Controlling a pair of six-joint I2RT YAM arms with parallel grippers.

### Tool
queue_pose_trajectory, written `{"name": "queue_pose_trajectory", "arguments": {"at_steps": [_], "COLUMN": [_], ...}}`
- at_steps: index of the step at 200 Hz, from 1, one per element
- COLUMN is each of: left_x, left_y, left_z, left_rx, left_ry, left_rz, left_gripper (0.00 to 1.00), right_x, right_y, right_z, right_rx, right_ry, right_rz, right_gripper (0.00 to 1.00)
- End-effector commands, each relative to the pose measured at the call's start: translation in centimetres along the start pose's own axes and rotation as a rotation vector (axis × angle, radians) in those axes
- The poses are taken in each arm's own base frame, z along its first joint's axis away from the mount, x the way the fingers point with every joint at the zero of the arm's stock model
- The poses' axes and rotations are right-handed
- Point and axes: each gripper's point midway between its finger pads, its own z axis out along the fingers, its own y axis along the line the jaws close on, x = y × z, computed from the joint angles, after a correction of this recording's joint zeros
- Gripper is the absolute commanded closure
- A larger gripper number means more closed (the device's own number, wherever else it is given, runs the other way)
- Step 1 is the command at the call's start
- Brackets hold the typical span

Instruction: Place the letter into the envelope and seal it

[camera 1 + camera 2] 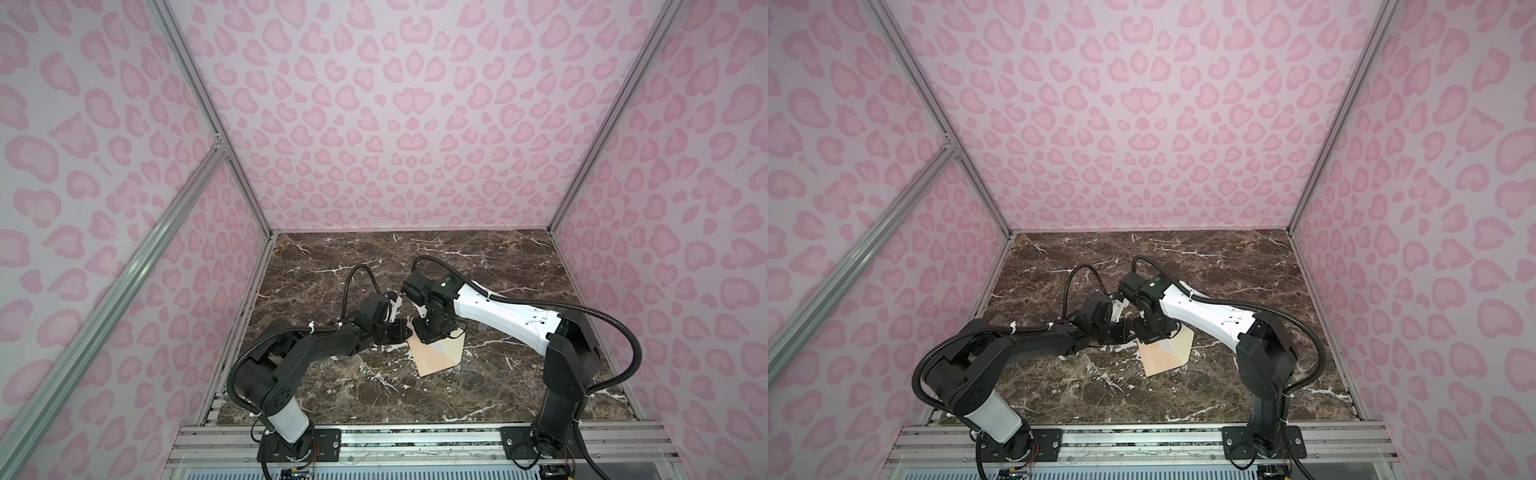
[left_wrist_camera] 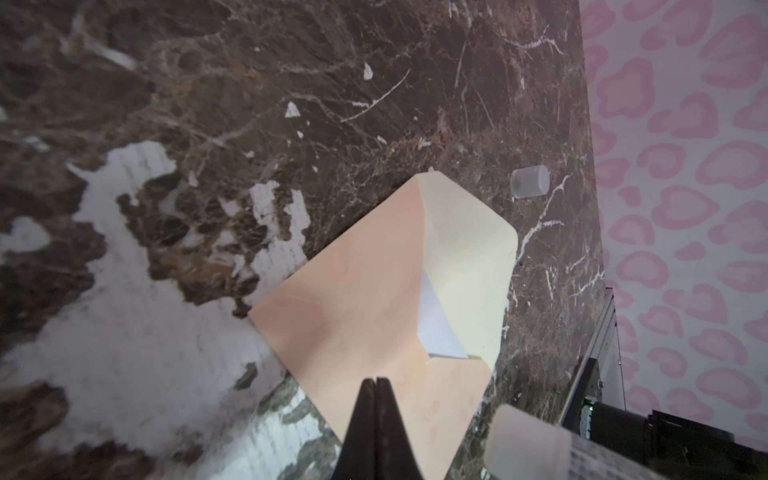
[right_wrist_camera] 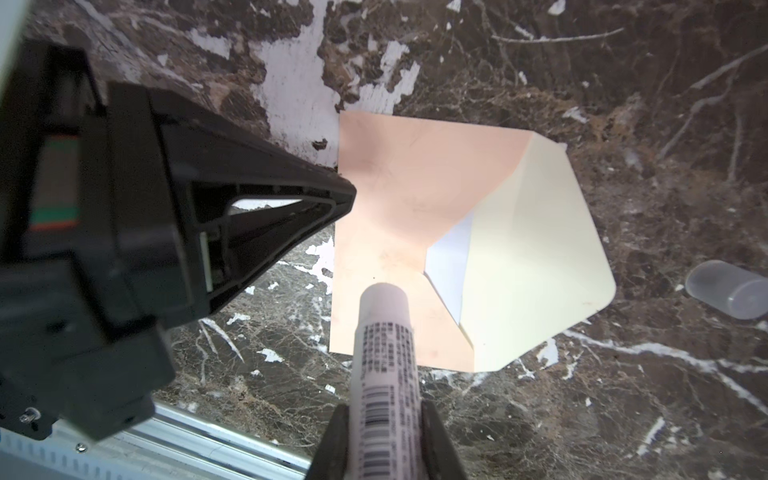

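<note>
Tip of glue stick (image 3: 386, 332) at the envelope (image 3: 399, 187) mouth, flap (image 3: 540, 257) lying open to its right.
At left, left gripper (image 2: 376, 380) clenched empty, tips on envelope edge, probably pinning it near bench (image 1: 498, 395) middle; letter (image 3: 446, 266) inside, white corner showing; right gripper (image 3: 384, 432) grasping glue stick, nearer the flap; loose cap (image 3: 727, 289) toward right edge, clear of path.

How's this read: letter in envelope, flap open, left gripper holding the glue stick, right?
Wrong arm: the right gripper holds the glue stick, as the right wrist view shows. The letter is inside the envelope, flap open: correct.
</note>
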Motion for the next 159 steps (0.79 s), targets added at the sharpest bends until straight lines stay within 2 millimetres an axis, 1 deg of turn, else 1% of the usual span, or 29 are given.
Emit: {"name": "queue_pose_trajectory", "arguments": {"at_steps": [1, 61, 81, 84, 93, 159], "left_x": [-0.3, 0.2, 0.0, 0.4, 0.5, 0.8], "left_y": [-0.6, 0.9, 0.9, 1.2, 1.4, 1.6], "left_z": [0.3, 1.2, 1.3, 1.2, 1.3, 2.0], "left_rx": [0.040, 0.022, 0.022, 0.010, 0.004, 0.007], "left_ry": [0.015, 0.071, 0.071, 0.091, 0.099, 0.135], "left_rz": [0.040, 0.026, 0.032, 0.022, 0.018, 0.010], "left_gripper": [0.96, 0.96, 0.96, 0.96, 0.96, 0.96], "right_x": [0.7, 0.3, 0.2, 0.1, 0.2, -0.4], "right_y": [0.0, 0.2, 0.2, 0.2, 0.1, -0.5], "right_z": [0.5, 1.3, 1.6, 1.6, 1.8, 2.7], "right_rx": [0.011, 0.018, 0.021, 0.020, 0.020, 0.029], "right_ry": [0.051, 0.089, 0.100, 0.099, 0.106, 0.114], "right_rz": [-0.014, -0.020, -0.021, -0.020, -0.019, -0.004], "right_gripper": [0.97, 1.00, 1.00, 1.00, 1.00, 1.00]}}
